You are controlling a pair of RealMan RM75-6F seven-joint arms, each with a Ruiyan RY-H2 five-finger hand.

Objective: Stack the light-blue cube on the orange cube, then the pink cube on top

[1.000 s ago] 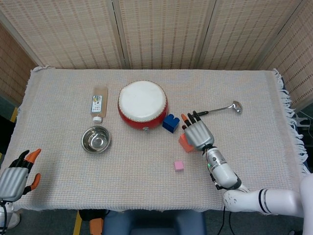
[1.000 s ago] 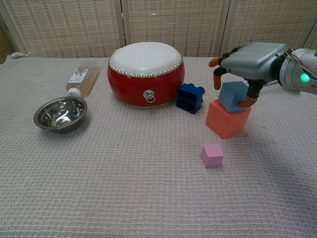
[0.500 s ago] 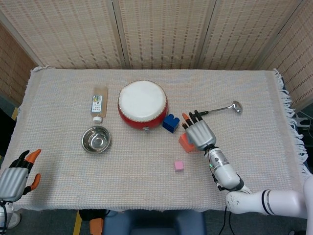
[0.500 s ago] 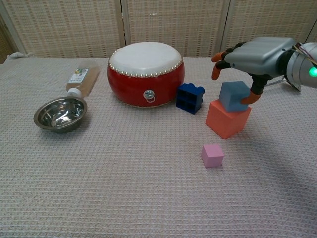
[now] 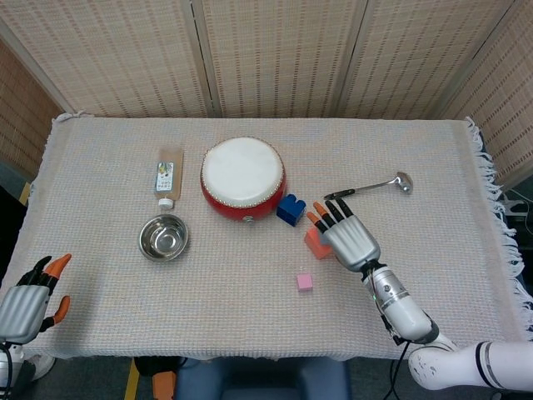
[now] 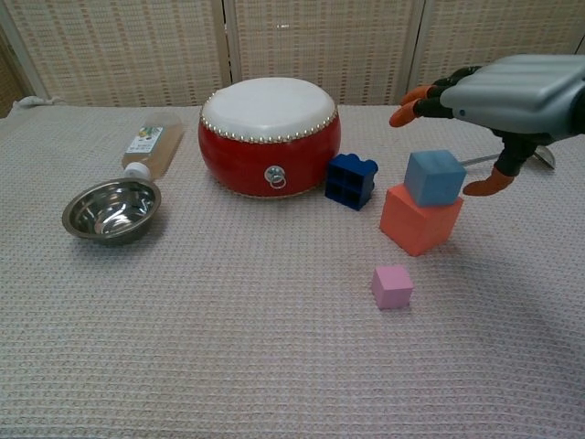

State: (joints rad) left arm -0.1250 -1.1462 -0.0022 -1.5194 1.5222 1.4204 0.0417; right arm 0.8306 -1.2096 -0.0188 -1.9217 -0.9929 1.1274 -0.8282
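Observation:
The light-blue cube [image 6: 435, 176] sits on top of the orange cube [image 6: 417, 221], slightly turned. In the head view only a strip of the orange cube [image 5: 315, 242] shows beside my right hand [image 5: 348, 237], which hides the light-blue cube. That right hand [image 6: 498, 99] hovers above and right of the stack, fingers spread, holding nothing. The pink cube [image 6: 392, 286] [image 5: 305, 282] lies on the cloth in front of the stack. My left hand [image 5: 29, 302] hovers at the table's near left corner, fingers apart and empty.
A red drum [image 6: 270, 133] stands at centre back with a dark-blue brick [image 6: 351, 179] beside it, close to the stack. A steel bowl [image 6: 111, 209] and a lying bottle [image 6: 153, 146] are on the left. A metal spoon [image 5: 376, 186] lies behind the stack.
My right hand released the light-blue cube on the orange cube, opened its fingers, and lifted up and to the right. The left hand stayed still.

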